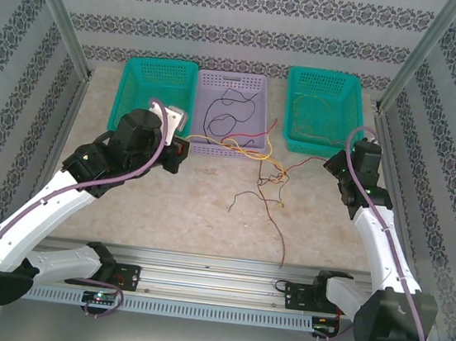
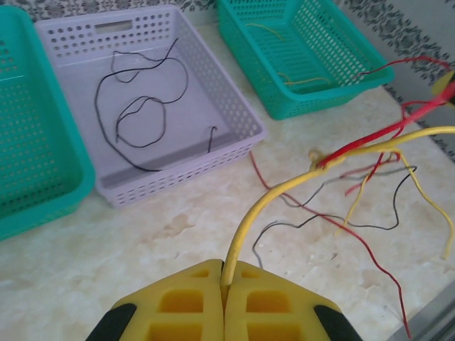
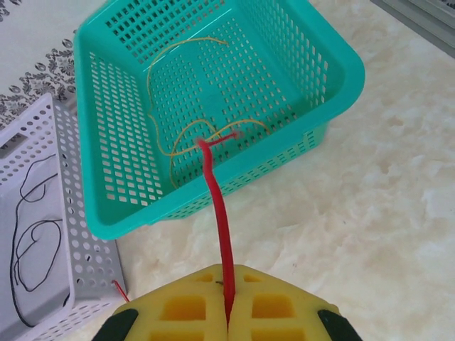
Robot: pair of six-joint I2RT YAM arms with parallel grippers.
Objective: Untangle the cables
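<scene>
My left gripper (image 2: 225,280) is shut on a yellow cable (image 2: 259,206), which arcs up and right to a knot (image 2: 320,160) where it meets a red cable (image 2: 370,138) and thin black and yellow strands. From above, the tangle (image 1: 273,176) lies on the table between my two grippers, the left gripper (image 1: 182,152) in front of the purple basket. Over at the right, the right gripper (image 3: 227,288) is shut on a red cable (image 3: 219,206) whose short loose end sticks out of its jaws. In the top view that gripper (image 1: 333,163) is near the right green basket.
A purple basket (image 1: 251,152) holds a loose black cable (image 2: 142,106). The right green basket (image 3: 234,167) holds a thin orange-yellow cable (image 3: 178,135). A left green basket (image 1: 129,96) stands beside the purple one. Patterned walls enclose the table, and an aluminium rail (image 1: 216,269) runs along the near edge.
</scene>
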